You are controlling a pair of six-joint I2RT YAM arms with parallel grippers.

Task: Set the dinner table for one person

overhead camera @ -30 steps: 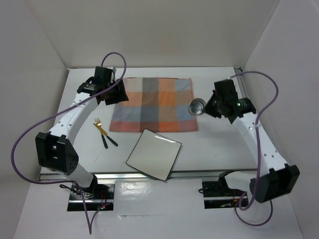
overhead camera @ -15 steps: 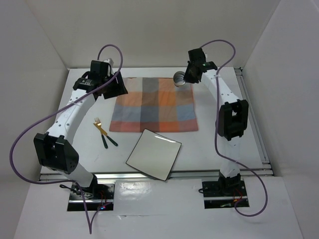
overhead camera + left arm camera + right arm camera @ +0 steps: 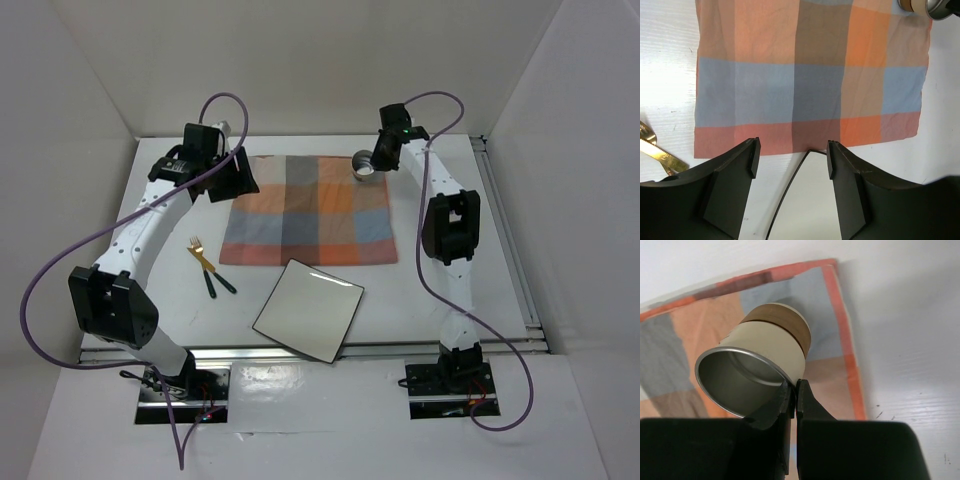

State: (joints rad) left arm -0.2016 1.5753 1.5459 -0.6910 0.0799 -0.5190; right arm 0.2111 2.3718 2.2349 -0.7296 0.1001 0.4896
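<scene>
On the white dinner table point(image 3: 400, 300) lies an orange-and-blue checked cloth point(image 3: 308, 210) point(image 3: 810, 75). My right gripper point(image 3: 378, 160) point(image 3: 794, 390) is shut on the rim of a cream metal cup point(image 3: 364, 163) point(image 3: 760, 360) with a wooden base. It holds the cup tilted over the cloth's far right corner; whether the base touches the cloth is unclear. My left gripper point(image 3: 237, 176) point(image 3: 793, 157) hangs open and empty above the cloth's far left corner. A white square plate point(image 3: 308, 309) point(image 3: 815, 200) sits just in front of the cloth.
A gold fork and a knife with dark handles point(image 3: 207, 265) point(image 3: 655, 150) lie to the left of the plate. A metal rail point(image 3: 350, 350) runs along the near edge and another rail point(image 3: 510, 250) along the right edge. White walls close in the table.
My right arm has swung from the table's right side to the cloth's far right corner, carrying the cup. The left gripper shifted slightly and its jaws widened a little.
</scene>
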